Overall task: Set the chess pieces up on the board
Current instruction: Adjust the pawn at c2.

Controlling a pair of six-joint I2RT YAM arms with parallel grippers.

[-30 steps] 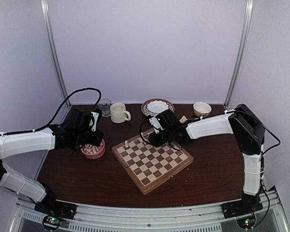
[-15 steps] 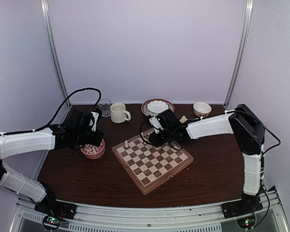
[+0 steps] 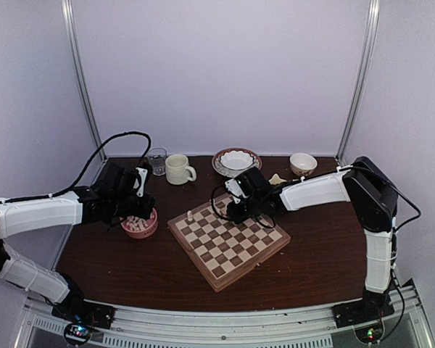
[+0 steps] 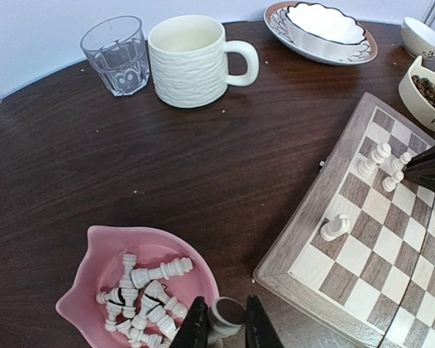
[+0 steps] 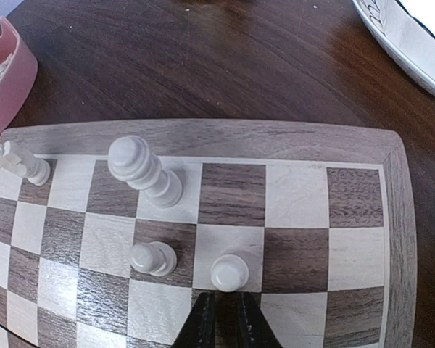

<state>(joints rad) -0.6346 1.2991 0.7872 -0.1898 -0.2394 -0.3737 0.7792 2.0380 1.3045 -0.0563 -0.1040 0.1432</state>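
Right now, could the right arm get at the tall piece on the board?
Probably yes: the right pincer hangs shut over the board near the tall piece; two pawns crowd the way, so approach from above.

The left claw (image 3: pixel 135 214) is hovering over the pink bowl (image 3: pixel 140 227). The right claw (image 3: pixel 237 212) is reaching over the board's (image 3: pixel 228 250) far corner. One piece (image 3: pixel 191 215) is standing at its left corner.
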